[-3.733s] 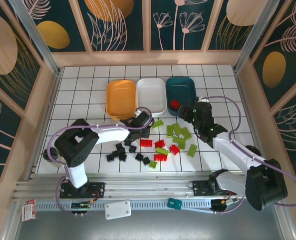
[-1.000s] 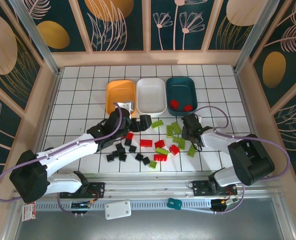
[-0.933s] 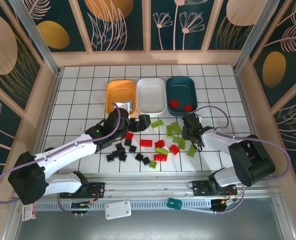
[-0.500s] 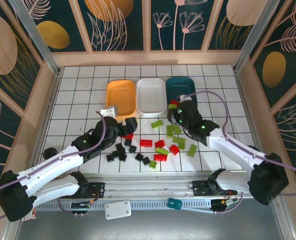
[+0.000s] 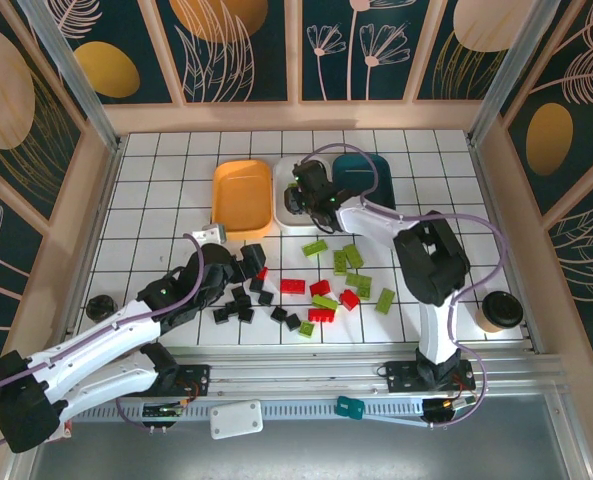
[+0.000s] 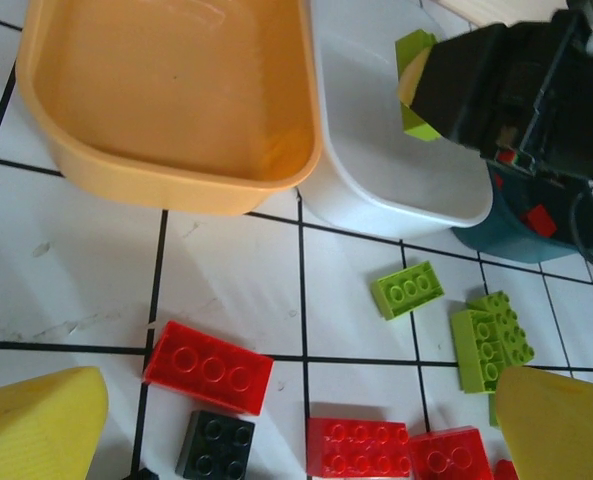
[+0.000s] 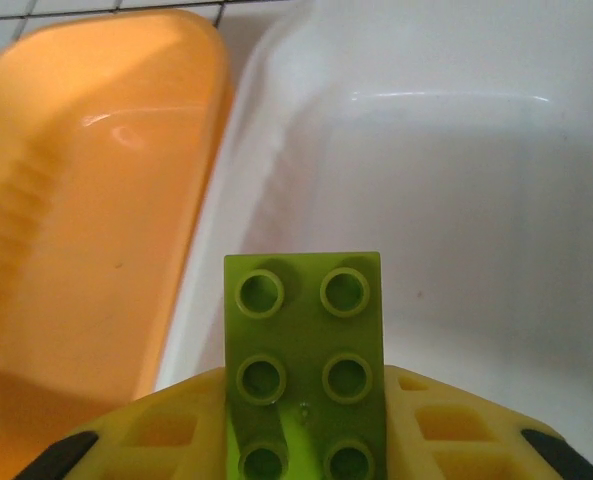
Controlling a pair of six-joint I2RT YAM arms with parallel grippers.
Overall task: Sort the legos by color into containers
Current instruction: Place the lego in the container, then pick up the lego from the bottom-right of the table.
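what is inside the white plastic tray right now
No brick lies on the visible floor of the shallow white plastic tray. The right gripper holds a lime green plastic brick over it, hiding the floor beneath.

We see a robot lab test cell: white grid table [image 5: 156, 190] boxed by leaf-print panels [image 5: 356, 50] at 9, 12 & 3 o'clock, w/ metal rail [image 5: 296, 370] at 6 carrying the arm bases [image 5: 166, 380].
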